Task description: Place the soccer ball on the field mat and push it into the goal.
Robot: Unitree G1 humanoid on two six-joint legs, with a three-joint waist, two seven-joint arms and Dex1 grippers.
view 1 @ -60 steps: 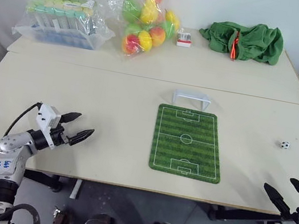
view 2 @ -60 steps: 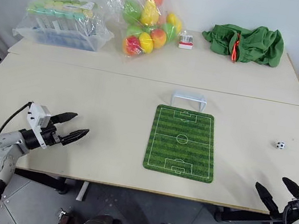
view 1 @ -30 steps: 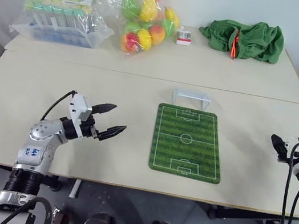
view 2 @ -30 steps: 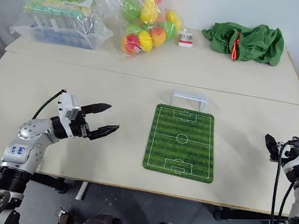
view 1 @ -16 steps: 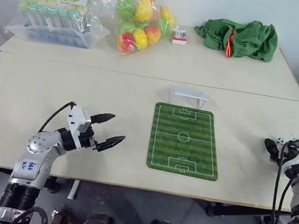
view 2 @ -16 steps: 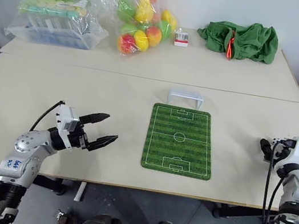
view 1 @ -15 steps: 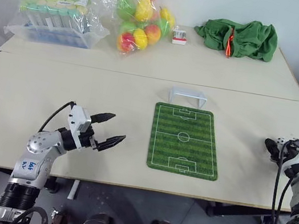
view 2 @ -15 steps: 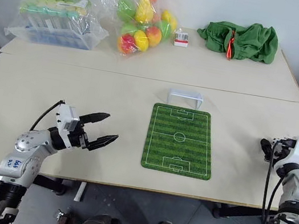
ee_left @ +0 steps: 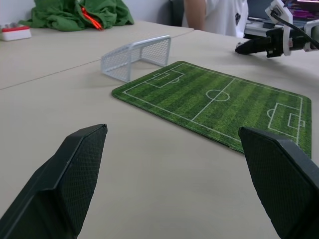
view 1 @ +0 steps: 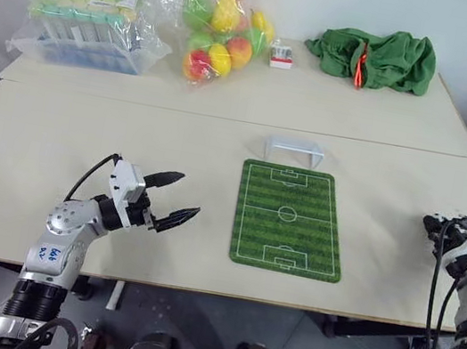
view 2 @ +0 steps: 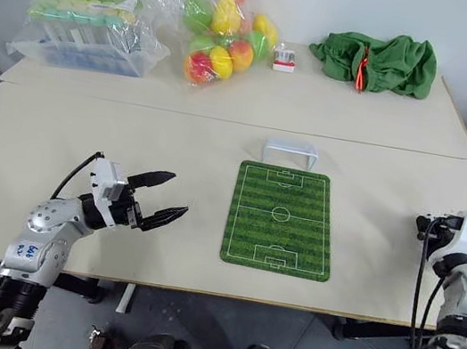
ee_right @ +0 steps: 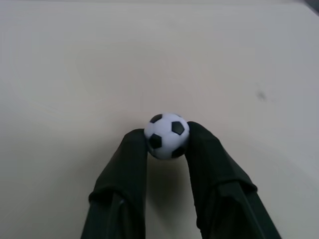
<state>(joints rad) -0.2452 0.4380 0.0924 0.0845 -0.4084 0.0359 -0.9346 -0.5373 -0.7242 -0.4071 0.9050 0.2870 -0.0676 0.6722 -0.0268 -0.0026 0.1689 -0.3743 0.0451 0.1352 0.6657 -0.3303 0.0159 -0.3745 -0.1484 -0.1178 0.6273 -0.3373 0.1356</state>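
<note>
Head pair: high, looking forward and down over the counter (view 1: 228, 101); both share the field mat (view 1: 291, 219) and the goal (view 1: 294, 150).
Left wrist: low, near the counter top, facing across the mat toward the goal.
Right wrist: close above the soccer ball (ee_right: 167, 135), looking down its tool (ee_right: 167, 144).

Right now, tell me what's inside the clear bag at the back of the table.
The clear bag holds coloured toy fruits: red, yellow, green and orange ones show through the plastic. Any fruits behind those stay hidden, so a count is not possible.
</note>
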